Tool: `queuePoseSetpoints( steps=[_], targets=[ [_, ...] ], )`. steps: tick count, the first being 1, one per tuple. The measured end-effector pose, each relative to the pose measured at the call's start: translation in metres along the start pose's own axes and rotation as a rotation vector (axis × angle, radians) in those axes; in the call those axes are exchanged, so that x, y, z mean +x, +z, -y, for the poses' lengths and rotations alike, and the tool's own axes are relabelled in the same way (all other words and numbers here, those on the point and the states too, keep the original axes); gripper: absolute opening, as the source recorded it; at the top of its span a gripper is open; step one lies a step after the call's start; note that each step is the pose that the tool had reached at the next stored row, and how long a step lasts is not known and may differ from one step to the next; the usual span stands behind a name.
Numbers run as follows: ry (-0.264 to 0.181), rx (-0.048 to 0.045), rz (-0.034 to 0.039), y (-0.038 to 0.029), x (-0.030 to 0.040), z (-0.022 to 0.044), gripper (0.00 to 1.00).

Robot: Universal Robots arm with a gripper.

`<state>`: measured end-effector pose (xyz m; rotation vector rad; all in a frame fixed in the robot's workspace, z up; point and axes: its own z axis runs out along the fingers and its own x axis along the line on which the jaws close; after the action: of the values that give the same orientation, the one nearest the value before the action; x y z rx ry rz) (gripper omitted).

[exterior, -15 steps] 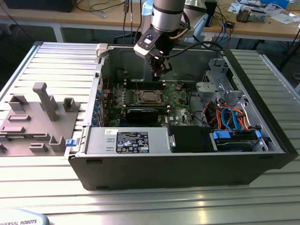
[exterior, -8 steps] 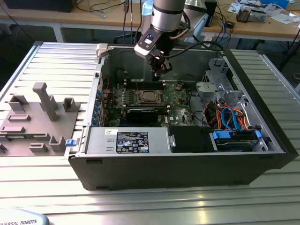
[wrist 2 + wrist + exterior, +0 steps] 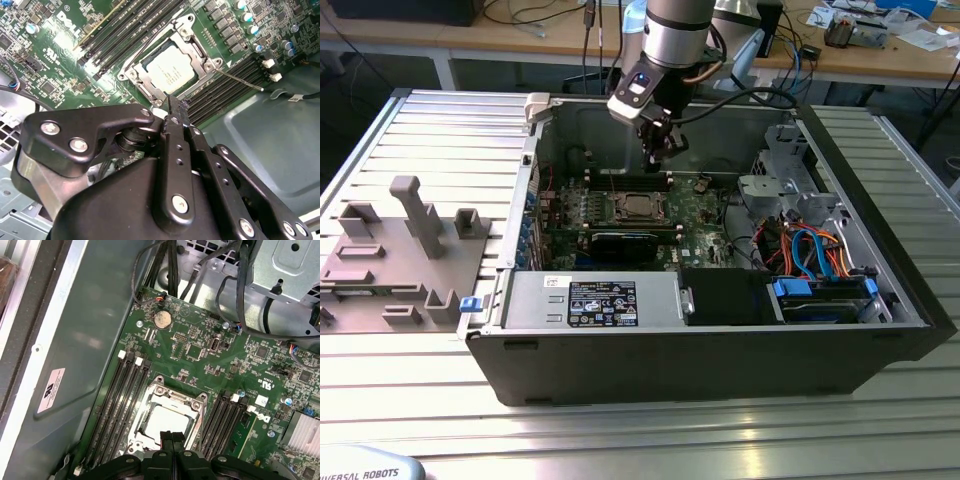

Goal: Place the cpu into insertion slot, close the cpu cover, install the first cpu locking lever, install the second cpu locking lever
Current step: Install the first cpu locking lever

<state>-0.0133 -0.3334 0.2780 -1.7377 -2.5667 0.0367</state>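
A black-and-white printed label (image 3: 602, 303) lies on the silvery metal power supply box (image 3: 655, 295) in the exterior view, its lines too fine to read. In the second wrist view bold white lettering (image 3: 67, 22) stands on the green motherboard (image 3: 55, 50), and faint print marks the dull silver square cpu (image 3: 170, 72) (not legible). In the first wrist view a white rectangular sticker (image 3: 51, 390) with tiny black print sits on the grey metal case wall (image 3: 100, 340).

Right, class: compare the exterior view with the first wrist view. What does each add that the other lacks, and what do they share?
Exterior view adds: the whole case, the grey fixture beside it, and blue cables. First wrist view adds: a coin cell and a white label on the case wall. Shared: the gripper, shut, near the cpu on the green board.
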Motion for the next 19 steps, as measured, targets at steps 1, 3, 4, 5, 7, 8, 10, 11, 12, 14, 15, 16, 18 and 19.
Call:
queuePoseSetpoints(
  steps=[1,3,4,5,7,8,10,11,12,14,15,16,18,19],
  targets=[
    [-0.003,0.0001,0.0002,0.0,0.0,0.0,0.11],
    [-0.009,0.0002,0.0004,0.0,0.0,0.0,0.11],
    [-0.013,0.0003,0.0006,0.0,0.0,0.0,0.11],
    [-0.016,0.0004,0.0007,0.0,0.0,0.0,0.11],
    [-0.019,0.0005,0.0009,0.0,0.0,0.0,0.11],
    [-0.022,0.0004,0.001,0.0,0.0,0.0,0.11],
    [-0.026,0.0006,0.0012,0.0,0.0,0.0,0.11],
    [-0.029,0.0007,0.0013,0.0,0.0,0.0,0.11],
    [-0.03,0.0007,0.0014,0.0,0.0,0.0,0.11],
    [-0.035,0.0007,0.0016,0.0,0.0,0.0,0.11],
    [-0.038,0.0008,0.0017,0.0,0.0,0.0,0.11],
    [-0.042,0.0009,0.0019,0.0,0.0,0.0,0.11],
    [-0.046,0.001,0.0021,0.0,0.0,0.0,0.11],
    [-0.048,0.0011,0.0021,0.0,0.0,0.0,0.11]
  ],
)
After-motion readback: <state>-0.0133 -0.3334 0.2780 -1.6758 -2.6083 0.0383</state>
